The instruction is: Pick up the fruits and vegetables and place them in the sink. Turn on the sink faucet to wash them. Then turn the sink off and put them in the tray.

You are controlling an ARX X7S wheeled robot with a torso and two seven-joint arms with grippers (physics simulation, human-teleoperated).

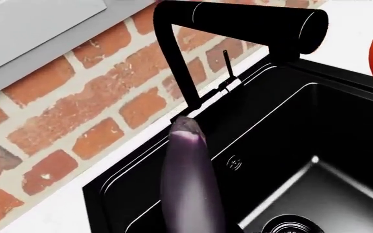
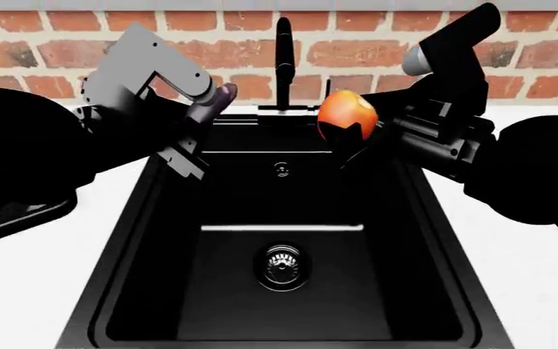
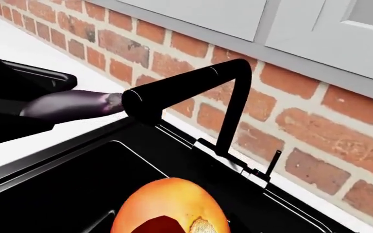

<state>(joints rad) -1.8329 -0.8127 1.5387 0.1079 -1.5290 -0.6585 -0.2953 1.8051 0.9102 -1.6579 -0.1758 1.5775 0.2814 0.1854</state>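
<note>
My left gripper [image 2: 200, 120] is shut on the dark purple eggplant [image 1: 190, 184] and holds it in the air over the back left of the black sink [image 2: 153, 218]; the eggplant's tip [image 2: 223, 93] sticks up past the fingers. My right gripper [image 2: 357, 134] is shut on the round orange-red fruit [image 2: 347, 113] and holds it above the back right of the basin, near the black faucet [image 2: 283, 54]. The fruit also shows in the right wrist view [image 3: 170, 206]. The basin holds only its round metal drain [image 2: 281, 265]. The faucet's thin side lever [image 1: 228, 63] stands upright. No water runs.
A red brick wall [image 2: 376, 51] stands right behind the sink. White counter [image 2: 540, 283] lies on both sides. A corner of a glossy black tray [image 2: 17, 218] shows at the left under my left arm. The small round overflow [image 2: 281, 169] sits on the sink's back wall.
</note>
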